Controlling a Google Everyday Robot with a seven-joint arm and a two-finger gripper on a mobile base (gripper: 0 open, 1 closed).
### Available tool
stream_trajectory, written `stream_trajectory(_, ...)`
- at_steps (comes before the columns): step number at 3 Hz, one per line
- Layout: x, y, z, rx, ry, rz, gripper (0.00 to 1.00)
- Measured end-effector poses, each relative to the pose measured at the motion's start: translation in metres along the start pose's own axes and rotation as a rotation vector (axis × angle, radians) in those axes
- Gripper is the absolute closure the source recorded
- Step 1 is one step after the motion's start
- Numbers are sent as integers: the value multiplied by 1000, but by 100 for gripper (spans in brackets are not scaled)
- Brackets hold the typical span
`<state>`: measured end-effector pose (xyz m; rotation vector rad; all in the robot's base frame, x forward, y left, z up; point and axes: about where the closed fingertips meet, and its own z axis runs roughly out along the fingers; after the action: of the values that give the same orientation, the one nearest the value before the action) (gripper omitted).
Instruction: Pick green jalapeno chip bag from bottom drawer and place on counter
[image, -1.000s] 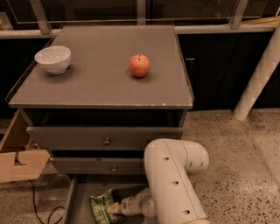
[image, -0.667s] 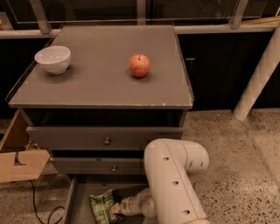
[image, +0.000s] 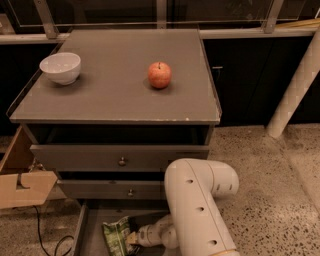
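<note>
The green jalapeno chip bag (image: 117, 235) lies crinkled on the floor of the open bottom drawer (image: 90, 239), left of centre. My gripper (image: 132, 238) is down inside the drawer, reaching leftward, with its tip against the bag's right edge. The white arm (image: 195, 210) bends down over the drawer's right part and hides it. The counter (image: 115, 75) is the grey-brown cabinet top above, with a chipped front edge.
On the counter stand a white bowl (image: 60, 67) at the left and a red apple (image: 159, 75) near the middle. Two shut upper drawers with round knobs (image: 121, 161) sit above the open one. A cardboard box (image: 22, 187) and a black cable (image: 42, 235) are at the left. A white post (image: 295, 90) stands at the right.
</note>
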<state>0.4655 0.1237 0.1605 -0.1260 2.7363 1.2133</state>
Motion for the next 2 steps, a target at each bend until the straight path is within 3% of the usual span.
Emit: stream_trajectory(2,11,23,-26,-33,-9,5,100)
